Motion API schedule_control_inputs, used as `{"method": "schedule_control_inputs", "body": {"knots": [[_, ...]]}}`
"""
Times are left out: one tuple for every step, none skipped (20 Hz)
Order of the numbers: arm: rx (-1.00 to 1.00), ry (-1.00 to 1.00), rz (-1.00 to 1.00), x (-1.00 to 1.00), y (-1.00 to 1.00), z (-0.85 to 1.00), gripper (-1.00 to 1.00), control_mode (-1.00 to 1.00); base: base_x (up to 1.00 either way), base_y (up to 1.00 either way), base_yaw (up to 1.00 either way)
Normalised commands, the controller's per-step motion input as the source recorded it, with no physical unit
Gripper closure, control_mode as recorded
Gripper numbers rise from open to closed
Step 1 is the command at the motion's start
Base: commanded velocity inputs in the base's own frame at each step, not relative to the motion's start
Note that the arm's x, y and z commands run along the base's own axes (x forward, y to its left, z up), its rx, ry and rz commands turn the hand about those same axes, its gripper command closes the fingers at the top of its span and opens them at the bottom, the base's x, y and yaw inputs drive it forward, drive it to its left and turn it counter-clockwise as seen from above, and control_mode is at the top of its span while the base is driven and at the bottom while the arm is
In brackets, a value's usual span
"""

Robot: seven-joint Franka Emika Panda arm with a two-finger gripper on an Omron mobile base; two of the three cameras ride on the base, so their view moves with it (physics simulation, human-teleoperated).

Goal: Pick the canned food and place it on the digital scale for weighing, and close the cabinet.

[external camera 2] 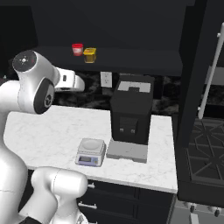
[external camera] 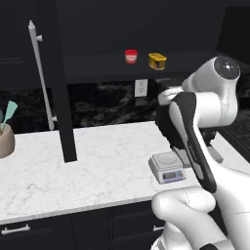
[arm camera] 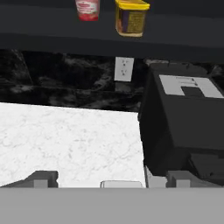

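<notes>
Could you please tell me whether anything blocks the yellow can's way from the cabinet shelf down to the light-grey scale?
Nothing visible does. The squat yellow can sits on the open cabinet shelf beside a red-and-white cup; the light-grey square scale's plate is bare, left of the black machine.

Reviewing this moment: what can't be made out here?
- Scale: display digits too small, both base views; in the hand view the gripper hides most of it.
- Can: label blurred in the hand view.
- Black machine: hidden behind the arm in the left base view.
- Jar: cropped by the left edge.
</notes>
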Motion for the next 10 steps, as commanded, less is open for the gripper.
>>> {"method": "schedule_control_inputs", "body": {"knots": [[0.0,-0.34,0.0,-0.06,0.0,0.6,-1.0,-1.0,0.0,0.0,0.0],[0.02,-0.26,0.0,0.0,0.0,0.42,-1.0,-1.0,0.0,0.0,0.0],[0.05,-0.26,0.0,-0.01,0.0,0.44,-1.0,-1.0,0.0,0.0,0.0],[0.06,-0.25,0.0,0.0,0.0,0.41,-1.0,-1.0,0.0,0.0,0.0],[0.05,-0.25,0.01,0.0,0.0,0.41,-1.0,-1.0,0.0,0.0,0.0],[0.05,-0.26,0.01,0.0,0.0,0.44,-1.0,-1.0,0.0,0.0,0.0],[0.05,-0.25,0.01,0.0,-0.01,0.42,-1.0,-1.0,0.0,0.0,0.0],[0.03,-0.25,0.0,0.0,0.0,0.38,-1.0,-1.0,0.0,0.0,0.0],[0.0,-0.21,0.0,0.0,0.0,0.33,-1.0,-1.0,0.0,0.0,0.0],[0.0,-0.22,0.01,0.0,0.0,0.32,-1.0,-1.0,0.0,0.0,0.0]]}}
